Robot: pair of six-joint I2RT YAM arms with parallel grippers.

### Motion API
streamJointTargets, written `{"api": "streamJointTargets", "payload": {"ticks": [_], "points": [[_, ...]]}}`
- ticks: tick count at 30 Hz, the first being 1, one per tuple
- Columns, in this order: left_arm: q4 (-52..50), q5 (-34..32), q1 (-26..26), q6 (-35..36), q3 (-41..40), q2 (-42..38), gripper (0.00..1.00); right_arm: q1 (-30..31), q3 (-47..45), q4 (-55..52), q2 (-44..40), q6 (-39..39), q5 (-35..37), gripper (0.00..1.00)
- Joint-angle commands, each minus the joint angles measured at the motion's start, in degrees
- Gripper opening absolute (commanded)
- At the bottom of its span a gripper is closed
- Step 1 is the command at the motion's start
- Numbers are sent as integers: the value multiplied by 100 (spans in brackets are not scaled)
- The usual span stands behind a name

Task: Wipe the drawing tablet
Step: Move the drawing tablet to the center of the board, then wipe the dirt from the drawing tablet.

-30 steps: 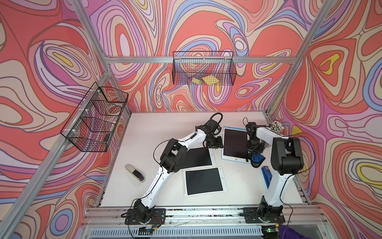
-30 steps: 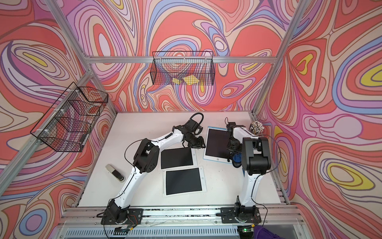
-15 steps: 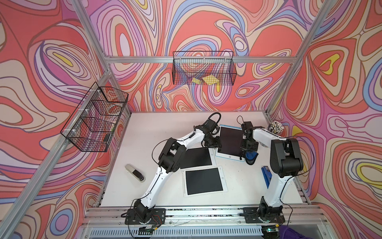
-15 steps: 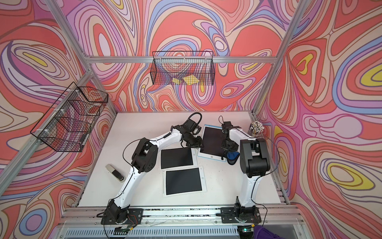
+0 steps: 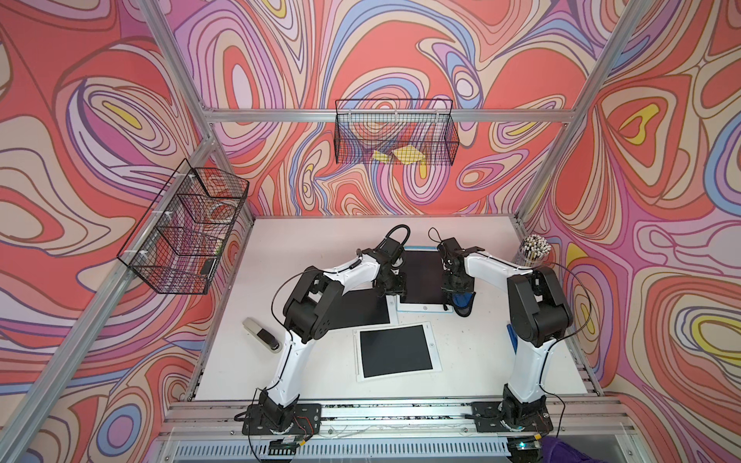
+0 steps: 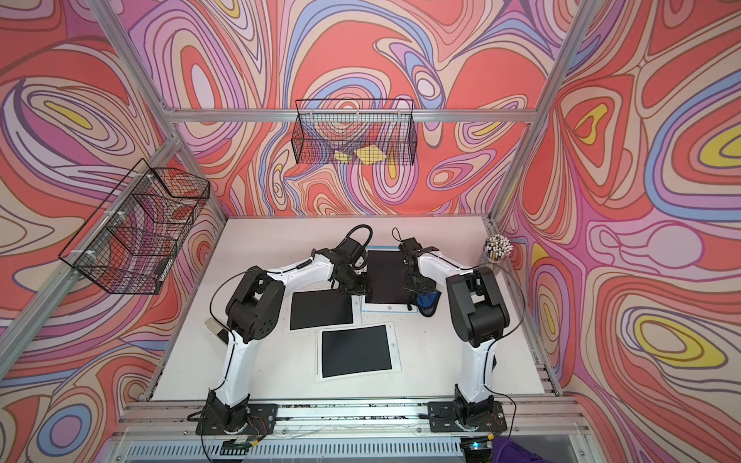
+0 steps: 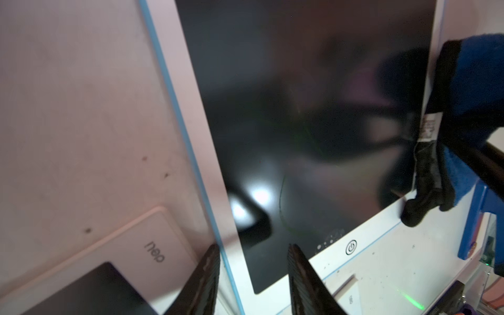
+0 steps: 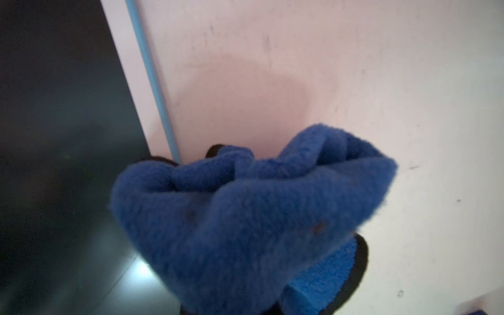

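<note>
The drawing tablet [image 5: 421, 276] [image 6: 385, 276], white-framed with a blue rim and a black screen, lies flat at the table's middle back. A faint green stroke [image 7: 281, 201] marks its screen. My left gripper [image 5: 391, 286] [image 7: 253, 246] sits at its near left corner. The jaws stand apart and straddle the blue edge, one finger [image 7: 300, 270] over the screen. My right gripper [image 5: 457, 286] is shut on a bunched blue cloth [image 5: 463, 300] [image 8: 245, 212] [image 7: 477, 81]. The cloth hangs over the tablet's near right corner and hides the right fingers.
Two more black-screened tablets [image 5: 395, 352] [image 5: 361, 308] lie nearer the front, one partly under the left arm. A stapler [image 5: 260, 334] is at the left and a cup of pens [image 5: 535, 250] at the back right. Wire baskets [image 5: 395, 136] [image 5: 184, 236] hang on the walls.
The drawing tablet, both grippers and the cloth have all shifted left over the last second. The tablet now lies close beside the other tablet's corner.
</note>
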Motion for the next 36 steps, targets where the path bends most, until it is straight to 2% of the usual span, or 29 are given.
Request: {"api": "streamJointTargets", "payload": {"ticks": [1,14,17,20,23,26,32,36], "points": [[41,242,-220,141,-393,47,43,595,-432,430,350,295,-2194,0],[98,144,-196,154,-1100,-488,43,1103,-834,636,-1,621,-2640,0],[182,76,-32,109,-1118,-487,43,1087,-625,227,-164,568,-1949,0],[133,106,299,126,-868,-426,44,1040,36,-358,-351,341,-1064,0],[3,-5,627,165,-353,-266,44,1006,819,-662,-317,72,-597,0],[-512,-282,798,382,634,156,44,972,1603,-805,118,-137,-534,0],[-1490,-931,875,1026,2874,1200,48,818,2666,-759,1397,-236,-1212,0],[-2263,-1019,979,1310,4374,2185,49,763,2607,-626,1678,-207,-1393,0]]}}
